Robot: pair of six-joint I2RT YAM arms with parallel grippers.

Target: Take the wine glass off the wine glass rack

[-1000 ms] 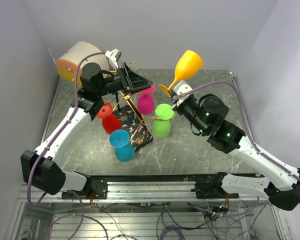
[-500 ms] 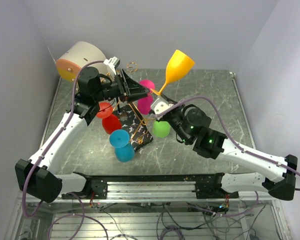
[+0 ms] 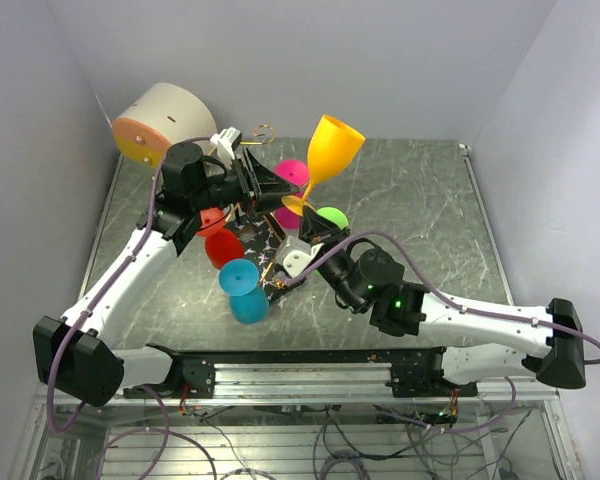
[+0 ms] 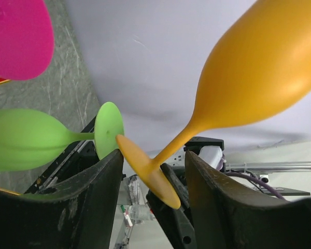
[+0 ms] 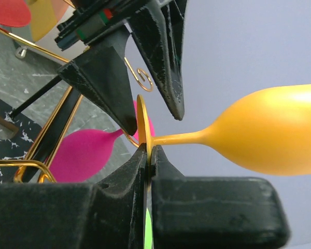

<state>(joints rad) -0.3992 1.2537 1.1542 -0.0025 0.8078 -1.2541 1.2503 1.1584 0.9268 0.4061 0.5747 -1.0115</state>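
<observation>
I judge the lift nearly done: my right gripper [image 5: 148, 151] is clamped on the foot of the matte yellow-orange wine glass [image 3: 332, 150], held tilted above the gold wire rack [image 3: 265, 245] and seemingly free of it, between the spread fingers of my left gripper [image 4: 153, 165], so only handing it over to my left gripper and carrying it clear remain.

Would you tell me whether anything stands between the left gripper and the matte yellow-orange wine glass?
Nothing visible does: the matte yellow-orange wine glass has its foot between the open fingers of the left gripper, while the right gripper pinches that foot.
</observation>
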